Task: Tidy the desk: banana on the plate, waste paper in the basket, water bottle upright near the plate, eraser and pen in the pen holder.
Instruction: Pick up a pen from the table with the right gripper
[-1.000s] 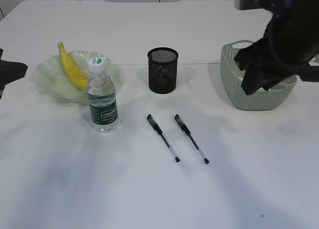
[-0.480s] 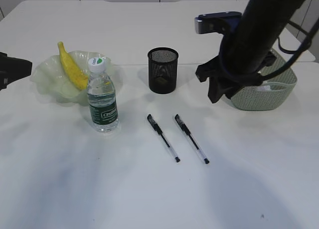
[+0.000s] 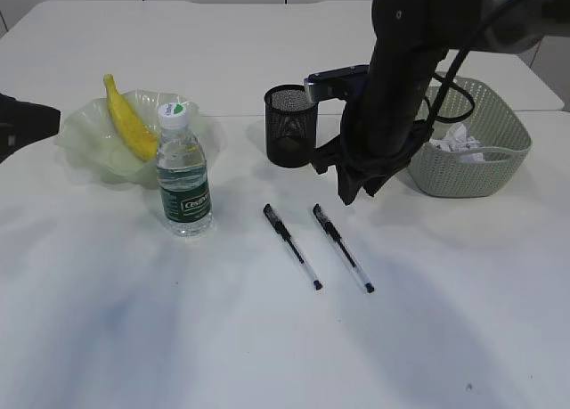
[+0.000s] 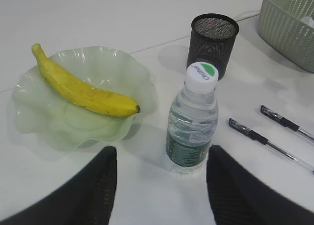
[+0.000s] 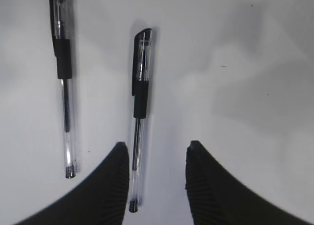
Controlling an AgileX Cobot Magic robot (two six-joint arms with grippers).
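Observation:
The yellow banana lies on the pale green plate. Just right of the plate, the water bottle stands upright. Two pens lie side by side in front of the black mesh pen holder. Crumpled waste paper sits in the basket. My right gripper hangs open and empty over the pens, one pen lying beside its left finger. My left gripper is open and empty, short of the bottle. The eraser is out of view.
The right arm reaches across between the pen holder and the basket. The left arm shows at the far left edge beside the plate. White table surface stretches in front of the pens.
The right arm swung from above the basket leftward and down to the pens, uncovering the waste paper in the basket. The left arm has barely moved.

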